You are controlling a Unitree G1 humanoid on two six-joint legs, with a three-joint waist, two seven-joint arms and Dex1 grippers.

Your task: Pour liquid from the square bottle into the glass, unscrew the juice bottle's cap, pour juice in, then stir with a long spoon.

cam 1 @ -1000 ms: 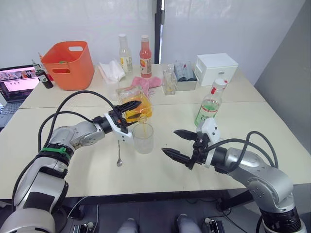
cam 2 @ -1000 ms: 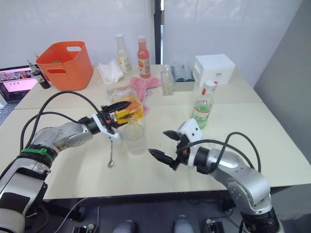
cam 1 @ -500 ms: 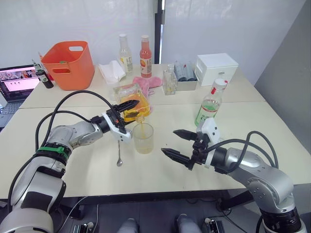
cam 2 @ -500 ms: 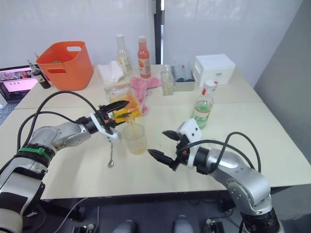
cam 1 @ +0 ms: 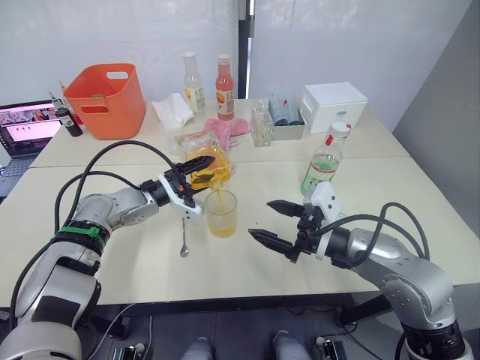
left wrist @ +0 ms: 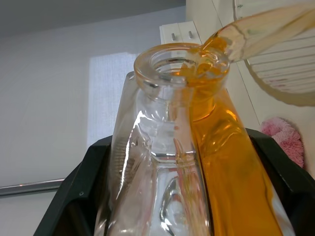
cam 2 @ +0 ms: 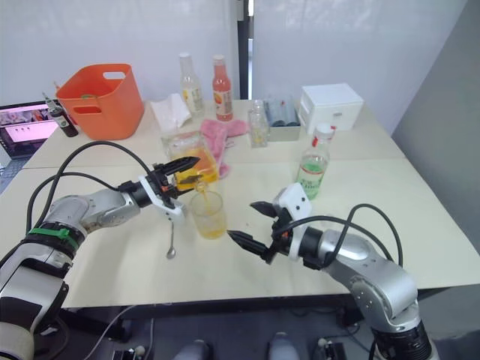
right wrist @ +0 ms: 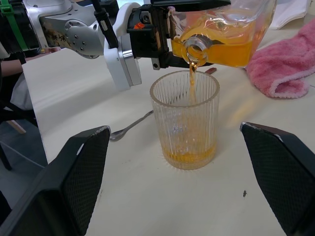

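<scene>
One square bottle [cam 1: 201, 159] clamped in left gripper [cam 1: 196, 166], streaming into glass [cam 1: 220, 213], right gripper [cam 1: 275, 221] spread, no legible writing.

Amber liquid fills the clear square bottle [cam 1: 204, 158] above the ribbed clear glass [right wrist: 184, 125]. Behind the glass lie a pink cloth [cam 1: 231, 127] and an orange bucket [cam 1: 105, 100].

a lab or test room set up as a mock drinks station: plain white walls, pale bare surface [cam 1: 420, 195] made of tables pushed together, an open laptop [cam 1: 26, 127] at one edge, an orange plastic bucket [cam 1: 105, 100], a white storage box [cam 1: 334, 105], and loose cables trailing under the surface.
</scene>
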